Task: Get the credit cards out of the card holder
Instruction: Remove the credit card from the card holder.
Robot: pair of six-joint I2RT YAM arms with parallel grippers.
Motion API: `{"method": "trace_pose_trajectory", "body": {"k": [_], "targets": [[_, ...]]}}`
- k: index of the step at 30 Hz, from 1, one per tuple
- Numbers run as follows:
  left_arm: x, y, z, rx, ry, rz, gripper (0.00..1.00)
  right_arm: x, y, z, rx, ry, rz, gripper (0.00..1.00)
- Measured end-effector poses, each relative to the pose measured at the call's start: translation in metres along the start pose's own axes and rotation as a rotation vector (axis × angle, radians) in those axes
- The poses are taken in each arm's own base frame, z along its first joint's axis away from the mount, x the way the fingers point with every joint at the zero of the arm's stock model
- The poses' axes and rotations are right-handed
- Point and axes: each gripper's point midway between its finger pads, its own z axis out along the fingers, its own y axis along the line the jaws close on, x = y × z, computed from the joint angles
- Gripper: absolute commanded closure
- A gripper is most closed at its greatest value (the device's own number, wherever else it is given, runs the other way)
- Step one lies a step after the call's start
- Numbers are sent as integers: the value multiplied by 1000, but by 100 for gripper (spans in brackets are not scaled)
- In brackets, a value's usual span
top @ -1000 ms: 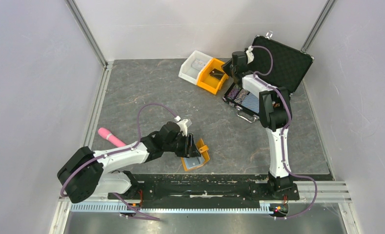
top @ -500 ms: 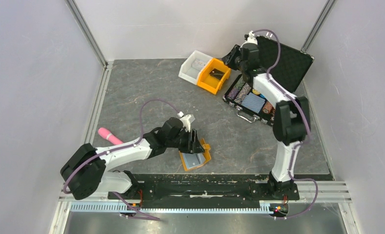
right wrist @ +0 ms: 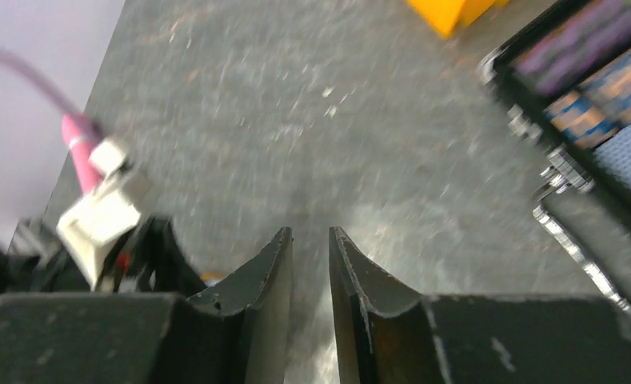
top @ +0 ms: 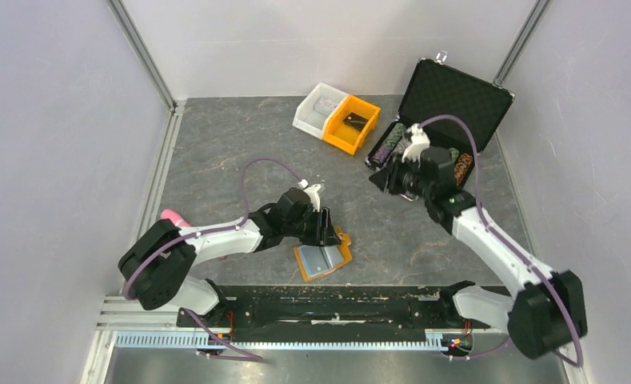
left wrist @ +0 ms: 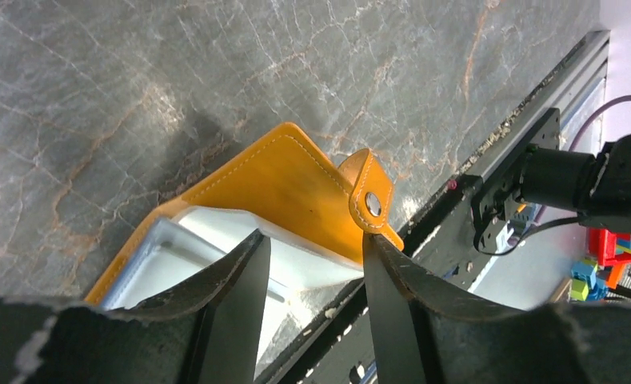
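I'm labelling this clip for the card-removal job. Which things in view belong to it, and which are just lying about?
Job: orange-tan folding card holder; left gripper over it; right gripper; orange plastic bin and white plastic bin, probably, each holding a card-like piece.
Lying about: open black chip case; pink cylinder.

The flat orange-tan stitched-leather card holder (top: pixel 322 259) lies open — light blue panels up — just beside the black base rail (top: pixel 376 302).

card holder (left wrist: pixel 296 184) smooth stitched leather-look, shiny metal snap (left wrist: pixel 372 204); table (left wrist: pixel 96 80) matt veined stone-look.
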Motion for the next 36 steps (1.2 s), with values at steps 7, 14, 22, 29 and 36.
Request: {"method": "trace_pose_trajectory", "body": {"k": [7,14,22,29,36], "targets": [[2,13,18,-41,16,-11,47,84,51,-43,-193,95,-29,76],[-6,14,22,-58,-1,-10,46,162,74,-61,-318,197,-9,77],[-23,6,24,-59,-42,-1,45,218,107,-63,-388,294,-59,76],[-23,8,24,-74,-36,-4,45,244,99,-43,-280,301,-96,75],[-43,6,17,-149,-56,17,41,247,70,-24,-122,260,-105,75]]}}
